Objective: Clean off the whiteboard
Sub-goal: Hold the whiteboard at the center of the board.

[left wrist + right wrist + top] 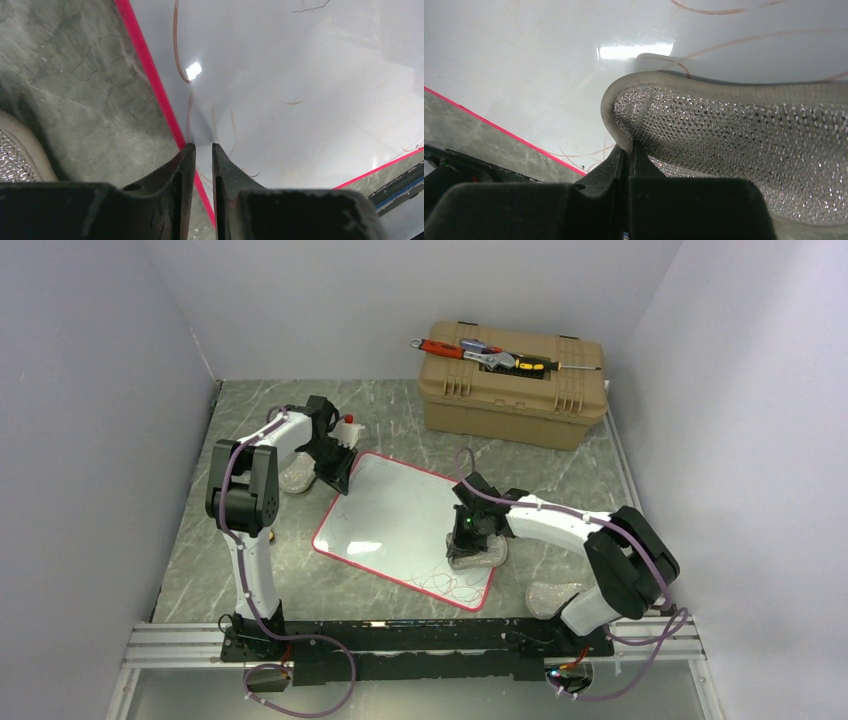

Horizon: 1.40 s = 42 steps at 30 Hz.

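Note:
The whiteboard (395, 515) lies flat mid-table, glossy white with a thin red rim. Thin pen scribbles (452, 586) remain near its front right corner. My right gripper (468, 540) is shut on the rim of a silver mesh scouring pad (480, 556) with a tan edge, which rests on the board's right side. In the right wrist view the pad (734, 135) lies on the white surface (524, 65) ahead of my gripper (629, 148). My left gripper (335, 478) stands at the board's far left corner. In the left wrist view its narrow-gapped tips (203, 146) touch the board (300, 75) beside the red rim (150, 70), holding nothing.
A tan toolbox (515, 390) with hand tools (480, 352) on its lid stands at the back right. A second mesh pad (296, 478) lies left of the board, a third (553, 598) by the right arm's base.

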### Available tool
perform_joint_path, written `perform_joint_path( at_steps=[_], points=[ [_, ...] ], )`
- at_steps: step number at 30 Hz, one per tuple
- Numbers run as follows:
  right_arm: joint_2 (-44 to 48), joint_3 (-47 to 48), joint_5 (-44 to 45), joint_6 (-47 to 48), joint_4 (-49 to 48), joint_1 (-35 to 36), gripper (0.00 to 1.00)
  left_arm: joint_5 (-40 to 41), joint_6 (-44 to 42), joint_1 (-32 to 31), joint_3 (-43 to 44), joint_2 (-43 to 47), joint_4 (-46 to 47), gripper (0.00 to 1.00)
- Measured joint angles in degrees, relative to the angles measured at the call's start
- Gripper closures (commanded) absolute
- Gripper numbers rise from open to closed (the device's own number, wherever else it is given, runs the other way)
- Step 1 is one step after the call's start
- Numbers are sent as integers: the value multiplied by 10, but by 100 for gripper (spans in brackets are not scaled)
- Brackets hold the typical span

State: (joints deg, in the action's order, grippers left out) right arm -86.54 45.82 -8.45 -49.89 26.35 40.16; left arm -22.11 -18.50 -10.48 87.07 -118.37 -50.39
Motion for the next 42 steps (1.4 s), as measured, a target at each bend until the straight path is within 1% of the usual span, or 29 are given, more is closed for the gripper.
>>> perform_joint_path(
  at_steps=[1, 3, 14, 18, 22, 26, 29, 33, 37, 42],
  points=[
    [0, -3, 0, 0, -3, 0, 100, -1, 0, 0, 0, 0, 1, 70],
    [-2, -8, -1, 0, -17, 0, 100, -2, 3, 0, 0, 2, 3, 68],
    [-29, -30, -55, -20, -99, -6, 100, 10, 4, 6, -5, 6, 26, 71],
    [-31, -31, -61, -22, -108, -6, 100, 10, 4, 14, -5, 6, 29, 73],
    [-28, -22, -54, -15, -92, -7, 100, 8, 7, 17, -5, 6, 29, 73],
    [-7, -7, -55, 7, -50, -22, 100, 8, 6, 17, -5, 6, 30, 72],
    [25, -3, -61, 19, -23, -30, 100, 8, 6, 17, -6, 6, 31, 73],
    [96, -24, -75, 19, 0, -29, 100, 9, 3, 17, -7, 5, 31, 74],
    [156, -70, -78, 2, 21, -5, 100, 10, 2, 17, -10, 5, 36, 77],
    [152, -106, -75, -36, 22, 49, 100, 11, 2, 17, -11, 5, 38, 79]
  ],
)
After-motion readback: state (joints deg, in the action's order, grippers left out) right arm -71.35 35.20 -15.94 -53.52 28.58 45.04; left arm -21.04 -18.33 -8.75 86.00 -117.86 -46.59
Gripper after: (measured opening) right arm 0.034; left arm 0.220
